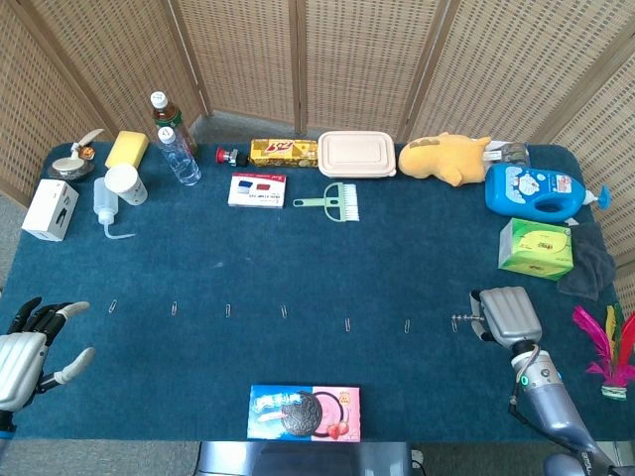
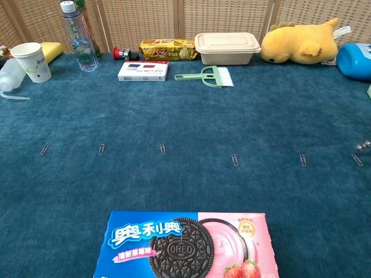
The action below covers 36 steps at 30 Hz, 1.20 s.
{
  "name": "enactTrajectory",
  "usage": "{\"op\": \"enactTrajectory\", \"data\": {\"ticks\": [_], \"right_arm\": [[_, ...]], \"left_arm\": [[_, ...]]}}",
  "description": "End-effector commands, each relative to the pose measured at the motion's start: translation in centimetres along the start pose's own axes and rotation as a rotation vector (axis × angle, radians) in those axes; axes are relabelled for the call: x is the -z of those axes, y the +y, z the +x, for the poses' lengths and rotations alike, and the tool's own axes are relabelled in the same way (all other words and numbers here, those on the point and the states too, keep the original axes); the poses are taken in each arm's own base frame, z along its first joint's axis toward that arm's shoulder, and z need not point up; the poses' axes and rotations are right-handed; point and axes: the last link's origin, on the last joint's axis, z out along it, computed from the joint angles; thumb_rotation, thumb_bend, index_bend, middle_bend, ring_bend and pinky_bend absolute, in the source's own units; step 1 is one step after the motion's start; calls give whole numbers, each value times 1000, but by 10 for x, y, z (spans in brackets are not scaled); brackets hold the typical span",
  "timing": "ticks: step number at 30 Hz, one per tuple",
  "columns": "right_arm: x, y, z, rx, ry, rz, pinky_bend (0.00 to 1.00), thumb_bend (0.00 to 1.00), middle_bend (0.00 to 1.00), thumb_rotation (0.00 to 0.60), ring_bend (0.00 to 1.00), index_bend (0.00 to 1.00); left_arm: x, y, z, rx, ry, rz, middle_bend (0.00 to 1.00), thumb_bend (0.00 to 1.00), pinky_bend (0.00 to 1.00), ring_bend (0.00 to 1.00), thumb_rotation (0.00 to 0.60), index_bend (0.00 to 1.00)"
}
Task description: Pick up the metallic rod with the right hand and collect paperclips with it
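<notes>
In the head view my right hand (image 1: 510,315) hovers near the table's front right and grips the thin metallic rod (image 1: 464,319), which sticks out to the left. The rod's tip lies right by the rightmost paperclip (image 1: 454,324); whether they touch I cannot tell. Several more paperclips run leftward in a row across the blue cloth, from one (image 1: 407,325) close by to the farthest (image 1: 112,305). The chest view shows only the rod's tip (image 2: 363,145) at the right edge, just above a paperclip (image 2: 357,160). My left hand (image 1: 28,349) hovers open at the front left.
An Oreo box (image 1: 304,412) lies at the front middle. A green tissue box (image 1: 536,248) and a blue detergent bottle (image 1: 536,191) stand behind my right hand, coloured feathers (image 1: 605,355) to its right. Bottles, cup, brush, lunch box and plush toy line the back.
</notes>
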Motion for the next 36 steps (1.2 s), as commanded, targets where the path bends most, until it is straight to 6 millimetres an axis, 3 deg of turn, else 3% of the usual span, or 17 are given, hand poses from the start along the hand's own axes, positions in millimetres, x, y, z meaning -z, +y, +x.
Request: {"op": "enactTrajectory", "data": {"ticks": [1, 11, 28, 36], "right_arm": [[2, 4, -6, 6, -18, -10, 701, 414, 915, 600, 876, 668], [1, 7, -14, 13, -44, -18, 701, 414, 915, 600, 875, 661], [-2, -8, -5, 13, -33, 14, 701, 415, 915, 600, 875, 655], [-13, -21, 19, -51, 32, 44, 700, 415, 915, 600, 875, 656]], "left_arm": [[0, 1, 1, -2, 1, -4, 211, 236, 36, 174, 4, 177], [1, 1, 2, -7, 1, -4, 211, 236, 36, 174, 4, 176], [-1, -2, 0, -4, -1, 2, 211, 236, 36, 173, 3, 168], [-1, -3, 0, 0, -2, 4, 211, 237, 36, 173, 2, 168]]}}
